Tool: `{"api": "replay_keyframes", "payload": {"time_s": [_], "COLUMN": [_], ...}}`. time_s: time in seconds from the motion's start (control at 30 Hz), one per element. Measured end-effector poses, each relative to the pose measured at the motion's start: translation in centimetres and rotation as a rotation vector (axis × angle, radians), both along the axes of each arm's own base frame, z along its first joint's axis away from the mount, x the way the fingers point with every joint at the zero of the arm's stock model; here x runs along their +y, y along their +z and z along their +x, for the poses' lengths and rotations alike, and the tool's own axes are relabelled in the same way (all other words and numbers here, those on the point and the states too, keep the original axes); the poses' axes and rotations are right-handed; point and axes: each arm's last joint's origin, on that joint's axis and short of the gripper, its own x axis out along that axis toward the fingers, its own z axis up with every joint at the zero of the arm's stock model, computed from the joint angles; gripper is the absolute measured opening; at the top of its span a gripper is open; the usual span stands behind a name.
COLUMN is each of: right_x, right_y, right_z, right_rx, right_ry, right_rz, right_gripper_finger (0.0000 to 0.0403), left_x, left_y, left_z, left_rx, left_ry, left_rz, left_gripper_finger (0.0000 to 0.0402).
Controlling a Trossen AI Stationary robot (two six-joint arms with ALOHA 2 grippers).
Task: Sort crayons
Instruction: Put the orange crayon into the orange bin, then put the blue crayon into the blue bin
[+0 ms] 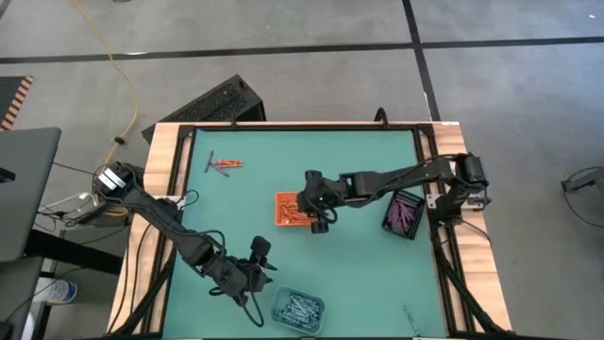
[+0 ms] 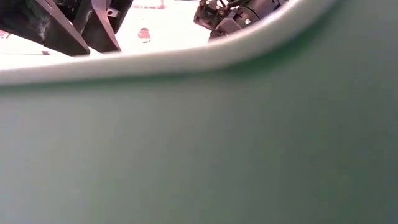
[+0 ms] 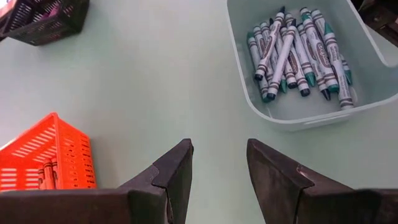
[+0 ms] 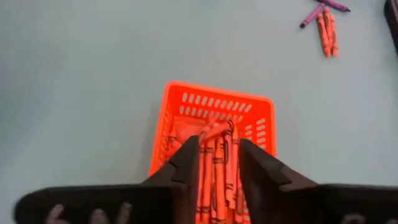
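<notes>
Most crayons are binned; you've got a small loose cluster and a single crayon left.
Orange crayons (image 4: pixel 217 180) fill the orange tray (image 1: pixel 292 209), blue-grey ones (image 3: pixel 298 53) lie in the clear tray (image 1: pixel 298 307), purple ones sit in the black tray (image 1: pixel 404 213). Remaining loose crayons (image 1: pixel 225 165), orange and purple, lie at the far left of the green surface (image 1: pixel 368 161), and a blue-green one at the front right, well apart from every tray. Your right gripper (image 4: pixel 219 152) hangs just over the orange tray, fingers apart with nothing clamped; looks like a drop-off. Left gripper (image 3: pixel 219 163) waits near the clear tray, fingers apart, empty. Surface is wood-framed; around it grey floor, a yellow cable (image 1: pixel 111 57), and a black crate (image 1: pixel 217 102) behind the surface.
</notes>
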Motion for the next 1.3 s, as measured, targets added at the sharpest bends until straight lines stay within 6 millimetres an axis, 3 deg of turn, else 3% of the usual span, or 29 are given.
{"api": "replay_keyframes", "payload": {"time_s": [0.17, 0.33, 0.47, 0.63, 0.8, 0.97, 1.13, 1.3], "right_x": [0.8, 3.3, 7.0, 13.1, 19.2, 24.0, 27.1, 28.6], "right_y": [0.6, 2.7, 4.3, 4.3, 2.4, -0.5, -3.3, -5.2], "right_z": [-1.2, -4.7, -8.1, -11.6, -14.6, -17.4, -19.8, -21.3], "right_rx": [0.056, 0.161, 0.254, 0.37, 0.476, 0.577, 0.758, 0.876], "right_ry": [-0.046, -0.139, -0.229, -0.313, -0.384, -0.506, -0.654, -0.729], "right_rz": [-0.032, 0.082, 0.302, 0.467, 0.533, 0.551, 0.572, 0.544], "right_gripper_finger": [0.0139, 0.0147, 0.0143, 0.0139, 0.0138, 0.0138, 0.0138, 0.0138], "left_x": [0.0, 0.0, -0.1, -0.1, -0.3, -0.5, -0.6, -0.5], "left_y": [0.0, 0.0, 0.1, 0.2, 0.5, 0.9, 1.2, 1.5], "left_z": [0.0, 0.0, 0.1, 0.1, 0.4, 0.6, 0.7, 1.0], "left_rx": [0.002, 0.0, -0.013, -0.022, -0.059, -0.1, -0.133, -0.168], "left_ry": [-0.004, -0.006, -0.009, -0.01, -0.018, -0.027, -0.036, -0.042], "left_rz": [-0.003, -0.002, -0.007, -0.014, -0.032, -0.046, -0.056, -0.059], "left_gripper_finger": [0.0142, 0.0142, 0.0142, 0.0142, 0.0142, 0.0142, 0.0142, 0.0142]}}
